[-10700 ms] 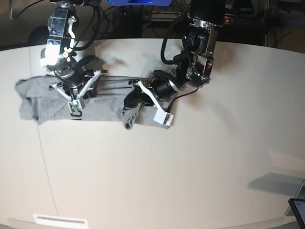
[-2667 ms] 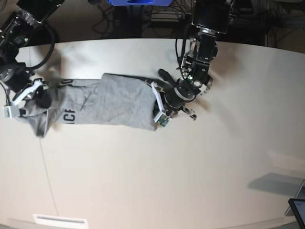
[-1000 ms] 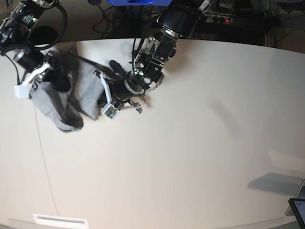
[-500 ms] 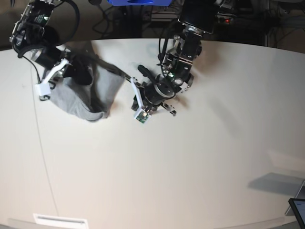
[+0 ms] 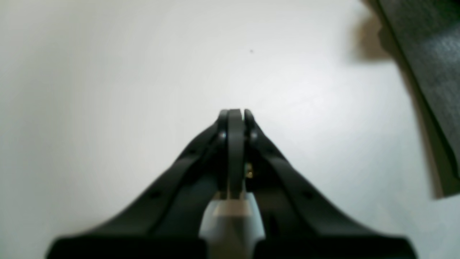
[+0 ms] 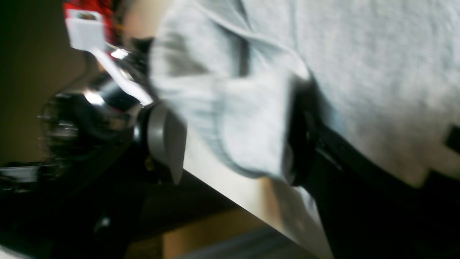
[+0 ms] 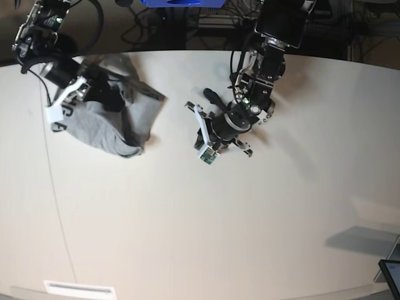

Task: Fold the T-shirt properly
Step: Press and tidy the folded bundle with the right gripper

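Table (image 7: 262, 212), bunched T-shirt (image 7: 119, 119) under right hand (image 7: 103, 97)

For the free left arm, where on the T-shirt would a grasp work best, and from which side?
Probably the pointed corner of the T-shirt nearest the left gripper, which is shut and empty over bare table. That corner lies flat and sticks out toward the arm, so a low approach from the table's middle suits. The right gripper is open at the far bunched side.

Pale curved table (image 7: 250, 219), dark cluttered background with cables, blue object (image 7: 181, 3) at the far edge
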Robot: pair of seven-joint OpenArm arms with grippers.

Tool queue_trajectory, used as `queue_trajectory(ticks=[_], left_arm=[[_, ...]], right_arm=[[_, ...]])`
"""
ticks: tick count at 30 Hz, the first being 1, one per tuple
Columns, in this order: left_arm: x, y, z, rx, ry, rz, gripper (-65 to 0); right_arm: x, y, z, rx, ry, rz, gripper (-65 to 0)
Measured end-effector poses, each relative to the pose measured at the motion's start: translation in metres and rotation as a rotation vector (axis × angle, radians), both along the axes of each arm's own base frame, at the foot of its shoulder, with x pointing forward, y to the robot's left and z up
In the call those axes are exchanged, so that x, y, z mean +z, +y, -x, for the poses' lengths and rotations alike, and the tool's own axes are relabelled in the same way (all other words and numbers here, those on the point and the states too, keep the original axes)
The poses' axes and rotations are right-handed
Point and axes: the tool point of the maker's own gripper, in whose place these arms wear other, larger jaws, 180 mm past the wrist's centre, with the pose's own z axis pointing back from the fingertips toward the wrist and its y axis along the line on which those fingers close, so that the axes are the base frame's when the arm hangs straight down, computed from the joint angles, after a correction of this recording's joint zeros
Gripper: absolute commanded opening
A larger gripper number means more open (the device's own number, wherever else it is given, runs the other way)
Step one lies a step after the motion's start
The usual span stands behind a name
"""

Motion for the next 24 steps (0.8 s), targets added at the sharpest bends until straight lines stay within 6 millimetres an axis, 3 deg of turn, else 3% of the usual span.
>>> queue_trajectory(ticks=[2,5,10,14,16,20,22,24], left_arm=[[0.001,0.011,-0.003,0.043,0.017,0.04,-65.0],[0.003,0.043,-0.01,0.14,0.04,0.091,-65.0],[0.005,0.072,-0.013,0.185,0.058,0.107,-65.0],[0.005,0.079,-0.014,0.193,0.055,0.097,-65.0],[0.005,0.079,-0.014,0.194,0.055,0.097,-65.0],[0.006,0.078,-0.014,0.198,0.054,0.101,-65.0],[0.006,0.077,-0.014,0.199,0.054,0.1,-65.0],[0.006,0.076,-0.014,0.201,0.054,0.103,-65.0]], right_arm=[[0.021,0.0,-0.004,0.015,-0.062,-0.008,-26.4],[0.053,-0.006,-0.014,0.008,-0.181,-0.021,-26.4],[0.033,-0.024,0.004,-0.033,-0.093,0.027,-27.0],[0.054,-0.055,-0.009,-0.088,-0.17,0.097,-27.6],[0.052,-0.053,-0.008,-0.076,-0.162,0.101,-33.4],[0.058,-0.036,-0.024,-0.035,-0.203,0.07,-64.1],[0.056,-0.025,-0.031,-0.013,-0.206,0.016,-64.0],[0.039,-0.012,-0.031,0.024,-0.148,-0.016,-64.4]])
